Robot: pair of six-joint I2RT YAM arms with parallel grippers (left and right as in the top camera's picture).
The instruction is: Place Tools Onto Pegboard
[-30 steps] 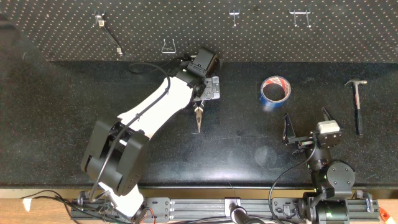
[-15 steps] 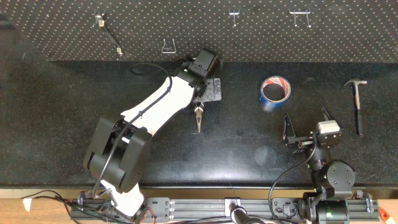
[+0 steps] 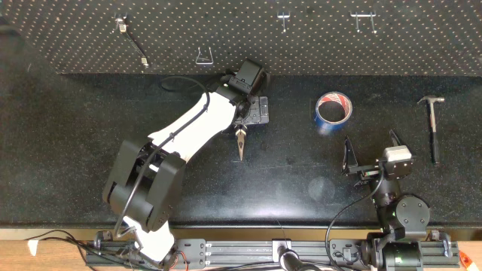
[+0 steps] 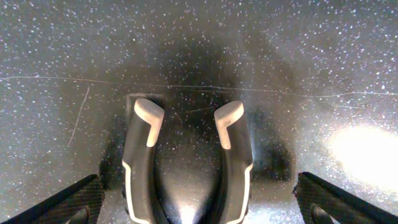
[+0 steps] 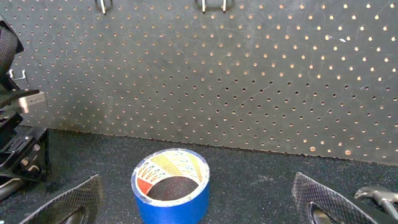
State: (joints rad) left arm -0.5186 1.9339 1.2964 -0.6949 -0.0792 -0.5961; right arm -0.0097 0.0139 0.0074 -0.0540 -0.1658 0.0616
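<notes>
Pliers (image 3: 240, 140) lie on the black table, nose toward the front edge, with black handles tipped in grey (image 4: 142, 155). My left gripper (image 3: 254, 111) hangs right over the handles, open wide, with its fingers either side of them and not touching (image 4: 199, 186). A blue tape roll (image 3: 333, 109) stands at mid-right, seen up close in the right wrist view (image 5: 171, 186). A hammer (image 3: 432, 128) lies at the far right. My right gripper (image 3: 370, 154) stands open near its base, facing the tape roll (image 5: 198, 190), with nothing held.
The pegboard (image 3: 316, 45) runs along the back edge, with bare metal hooks (image 3: 284, 16) (image 3: 364, 20), a wire hook (image 3: 203, 56) and a slim tool hung at the left (image 3: 134, 41). The left arm's black gripper shows beside the pegboard (image 5: 18, 149).
My left gripper has shifted slightly to the right and settled over the pliers' handles. The right arm, tape roll and hammer have not moved.
</notes>
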